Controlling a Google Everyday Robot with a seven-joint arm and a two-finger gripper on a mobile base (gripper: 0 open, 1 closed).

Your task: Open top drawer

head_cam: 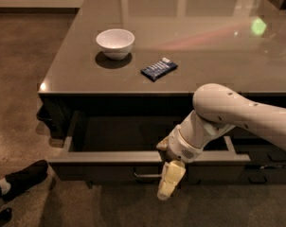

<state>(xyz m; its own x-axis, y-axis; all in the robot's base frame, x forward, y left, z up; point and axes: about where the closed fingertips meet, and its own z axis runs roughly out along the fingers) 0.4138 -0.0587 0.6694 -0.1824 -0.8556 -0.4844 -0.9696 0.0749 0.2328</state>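
Note:
The top drawer (95, 167) is a very wide dark drawer just under the tabletop. It stands pulled out, and its shallow grey inside (119, 135) shows. Its small loop handle (147, 176) sits at the centre of the front. My gripper (168, 176) hangs at the front edge of the drawer, just right of the handle and touching or very near it. The white arm (237, 115) reaches in from the right, over the drawer's right half.
A white bowl (115, 42) and a dark blue packet (158, 68) lie on the glossy table top (204, 37). A person's dark shoe (24, 176) rests on the floor at lower left, near the drawer's left corner. Lower drawers (266, 167) show at the right.

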